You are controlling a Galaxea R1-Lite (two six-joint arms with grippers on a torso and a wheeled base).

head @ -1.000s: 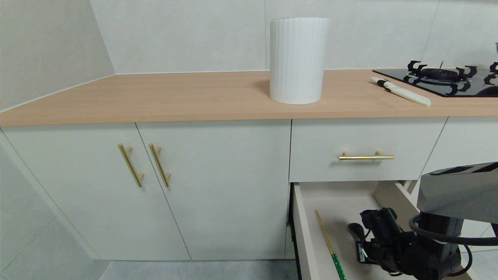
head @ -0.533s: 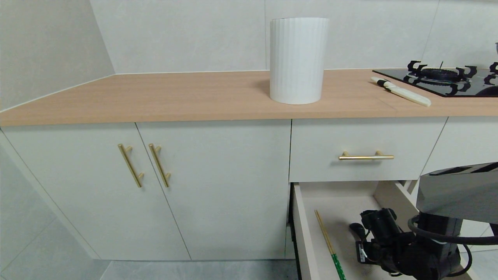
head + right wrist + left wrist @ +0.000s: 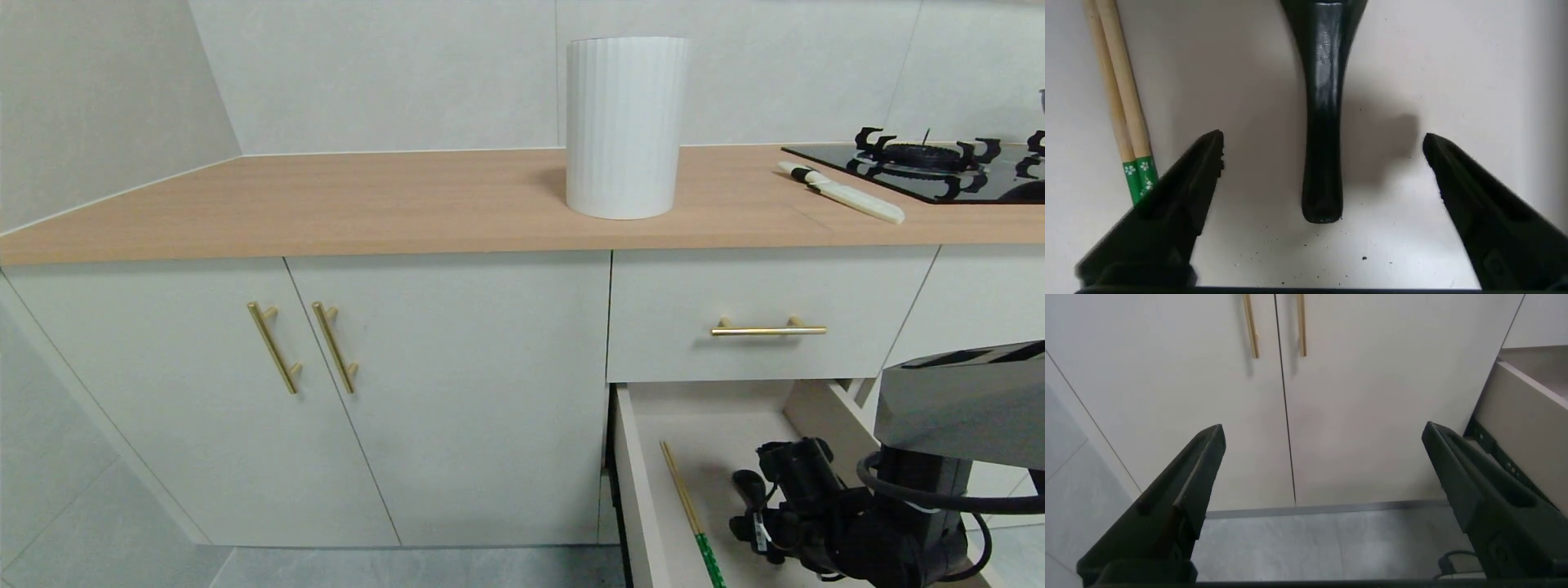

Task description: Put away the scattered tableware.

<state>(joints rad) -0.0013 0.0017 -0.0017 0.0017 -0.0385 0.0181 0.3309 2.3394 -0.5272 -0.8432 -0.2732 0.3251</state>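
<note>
Black spoon (image 3: 1321, 106) lay flat in the open drawer (image 3: 637, 482), right gripper (image 3: 1321, 147) directly above it.
We saw its long axis run front-to-back, roughly parallel to the chopsticks (image 3: 1120, 106) beside it. The handle tip pointed to the drawer front, same way as their green ends. Right gripper's fingers were spread wide on either side of the handle, holding nothing. Left gripper (image 3: 1321, 433) was also wide open and empty, facing the cabinet doors (image 3: 1290, 392). Versus 1 s earlier: right gripper had opened; spoon and chopsticks hadn't shifted.

Drawer (image 3: 718, 433) with chopsticks (image 3: 690, 513), black spoon (image 3: 1323, 106)
</note>
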